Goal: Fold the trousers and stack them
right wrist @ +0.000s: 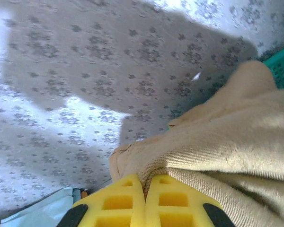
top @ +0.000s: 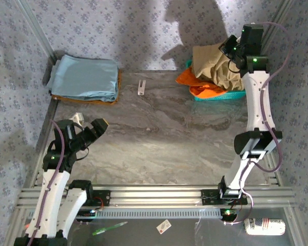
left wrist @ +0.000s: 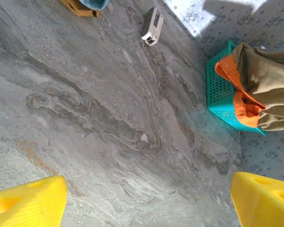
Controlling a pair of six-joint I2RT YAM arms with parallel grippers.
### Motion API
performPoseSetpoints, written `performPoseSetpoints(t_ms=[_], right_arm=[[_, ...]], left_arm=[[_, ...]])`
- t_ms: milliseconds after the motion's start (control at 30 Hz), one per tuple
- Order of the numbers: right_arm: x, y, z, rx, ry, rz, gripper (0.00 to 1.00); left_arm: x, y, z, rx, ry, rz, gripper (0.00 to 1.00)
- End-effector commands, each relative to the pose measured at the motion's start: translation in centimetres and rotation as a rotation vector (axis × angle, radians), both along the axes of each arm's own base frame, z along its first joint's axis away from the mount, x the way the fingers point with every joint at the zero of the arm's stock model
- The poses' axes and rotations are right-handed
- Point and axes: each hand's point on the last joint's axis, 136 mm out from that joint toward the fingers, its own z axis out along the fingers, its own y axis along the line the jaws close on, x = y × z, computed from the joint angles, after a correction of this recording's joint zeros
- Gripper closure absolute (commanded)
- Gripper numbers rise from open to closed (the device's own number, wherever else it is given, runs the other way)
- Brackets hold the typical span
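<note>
Hidden or unclear, left to right:
- Light blue cloth (top: 84,77), folded, far left of surface (top: 164,133). Brown-orange layer beneath it, only an edge showing.
- Small white object (top: 141,87), far middle of surface. Too small to identify.
- Basket (top: 220,96), teal, far right. Mostly buried under orange garment (top: 187,78) and trousers (top: 215,64).
- Trousers bunched in a heap on top of basket, draped over orange garment. Legs not separable, lower part lost inside basket.

Tools, left to right:
- Left tool (top: 90,123): spread wide, nothing between its fingers. Above bare surface at near left, well apart from trousers. Yellow fingers (left wrist: 33,198) cut off by bottom edge in left wrist view.
- Right tool (top: 231,48): pressed together at top of heap, pinching a fold of trousers. In right wrist view, tan twill bunched right at the seam of the closed yellow fingertips (right wrist: 128,189).
</note>
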Motion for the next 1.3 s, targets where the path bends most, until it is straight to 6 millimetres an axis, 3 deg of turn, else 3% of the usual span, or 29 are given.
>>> performPoseSetpoints(t_ms=[0, 133, 300, 367, 433, 533, 600, 667, 767, 833, 933, 1033, 1133, 1267], right_arm=[[-5.0, 2.2, 10.0, -0.07, -0.259, 0.061, 1.0], [-10.7, 5.9, 15.0, -0.147, -0.4, 0.145, 1.0], [-19.6, 10.3, 20.5, -0.238, -0.625, 0.272, 1.0], [-22.6, 12.0, 21.2, -0.276, -0.685, 0.33, 1.0], [-24.7, 14.0, 20.5, -0.271, -0.702, 0.415, 1.0], [-25.5, 17.6, 16.3, -0.246, -0.613, 0.547, 1.0], [-25.2, 20.4, 11.7, -0.228, -0.507, 0.626, 0.78], [-24.9, 23.1, 6.7, -0.219, -0.39, 0.699, 0.75], [-25.1, 26.9, -0.4, -0.194, -0.206, 0.831, 0.4], [-24.8, 27.3, -3.6, -0.21, -0.108, 0.841, 0.37], [-23.9, 25.2, -6.1, -0.25, -0.029, 0.765, 0.32], [-22.7, 21.9, -7.4, -0.262, 0.015, 0.659, 0.29], [-21.9, 17.6, -11.2, -0.269, 0.143, 0.535, 0.27], [-21.4, 12.7, -17.2, -0.243, 0.296, 0.395, 0.26]], left_arm=[[0.3, -0.4, 1.8, 0.006, -0.062, -0.023, 0.12], [0.4, -0.4, 1.3, 0.006, -0.061, -0.023, 0.13], [0.4, -0.6, 0.9, 0.004, -0.067, -0.029, 0.13], [0.4, -0.6, 0.9, 0.004, -0.07, -0.028, 0.13], [0.3, -0.6, 0.7, 0.004, -0.069, -0.028, 0.13], [0.1, -0.4, 0.7, 0.004, -0.071, -0.018, 0.12], [-0.1, -0.1, 0.7, 0.014, -0.068, 0.003, 0.09], [-0.4, 0.5, 1.0, 0.029, -0.069, 0.03, 0.08], [-1.0, 1.8, 1.4, 0.065, -0.064, 0.097, 0.04], [-1.2, 2.1, 1.9, 0.076, -0.063, 0.106, 0.04], [-1.0, 1.2, 2.2, 0.081, -0.036, 0.047, 0.05], [-1.1, -0.5, 1.1, 0.13, 0.031, -0.062, 0.09], [-1.8, -2.6, -0.6, 0.27, 0.087, -0.15, 0.11], [-4.2, -8.0, -3.7, 0.508, 0.143, -0.36, 0.1]])
